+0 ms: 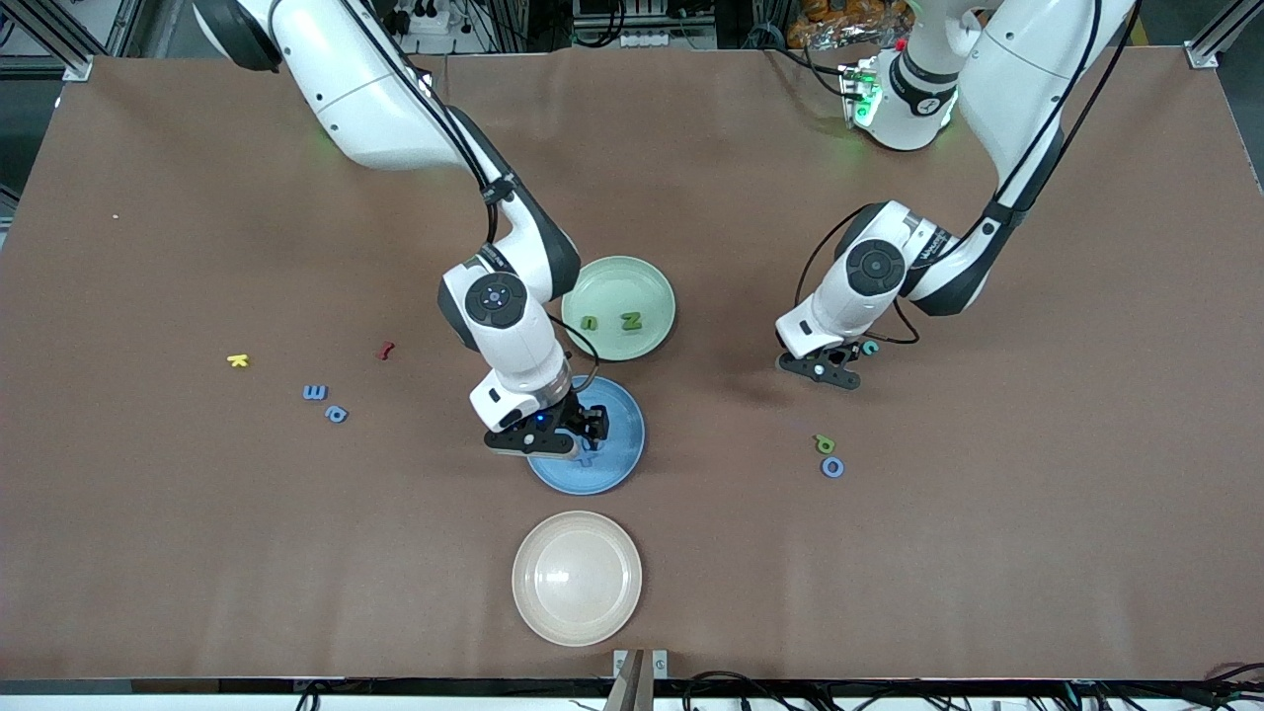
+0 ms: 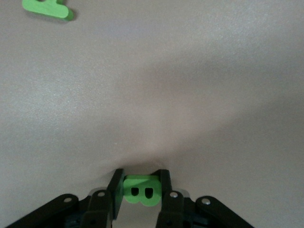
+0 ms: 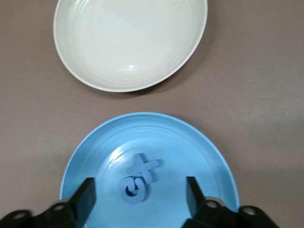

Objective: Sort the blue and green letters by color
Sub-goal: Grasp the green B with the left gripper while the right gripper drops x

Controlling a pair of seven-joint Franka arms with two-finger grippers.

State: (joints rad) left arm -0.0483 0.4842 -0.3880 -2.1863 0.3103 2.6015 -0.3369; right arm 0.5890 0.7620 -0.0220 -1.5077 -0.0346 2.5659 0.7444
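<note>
Front camera high, facing robots; 2 wrist cameras close, looking down; blue plate (image 1: 617, 449) shared.

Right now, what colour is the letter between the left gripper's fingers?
Green letter, clearest in the left wrist view.

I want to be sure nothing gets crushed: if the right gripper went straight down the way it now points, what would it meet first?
Most likely the two blue letters lying between the open right gripper's fingers, then the blue plate under them; exact height above them is unclear.
</note>
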